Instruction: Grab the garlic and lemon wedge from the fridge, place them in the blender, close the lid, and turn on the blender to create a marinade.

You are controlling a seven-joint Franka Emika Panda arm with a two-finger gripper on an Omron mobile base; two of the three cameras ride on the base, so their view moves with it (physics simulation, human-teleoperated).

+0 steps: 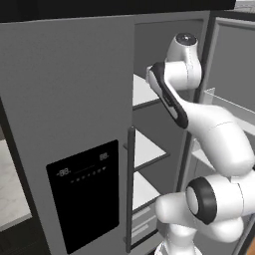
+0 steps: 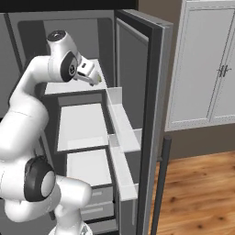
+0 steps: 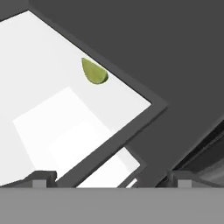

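Observation:
The fridge (image 1: pixel 74 89) is tall and grey, its left door shut, with a black display panel (image 1: pixel 84 194); its right door (image 2: pixel 137 92) stands open. My arm reaches into the upper part of the open side. A yellow-green lemon wedge (image 3: pixel 94 72) lies near the right edge of a white shelf (image 3: pixel 48 100), ahead of my gripper (image 3: pixel 113 178) and apart from it. The gripper is open with nothing between its fingertips (image 3: pixel 43 177). From the right base view the wedge (image 2: pixel 98 80) shows just past my hand (image 2: pixel 86 69). The garlic, the blender and the lid are out of view.
White door bins (image 2: pixel 124 119) line the inside of the open door, close to my arm's right. Lower white shelves (image 2: pixel 85 124) and drawers (image 2: pixel 96 202) sit below. A long vertical handle (image 1: pixel 130 189) runs down the shut door. White cabinets (image 2: pixel 206 69) and wooden floor (image 2: pixel 197 193) lie to the right.

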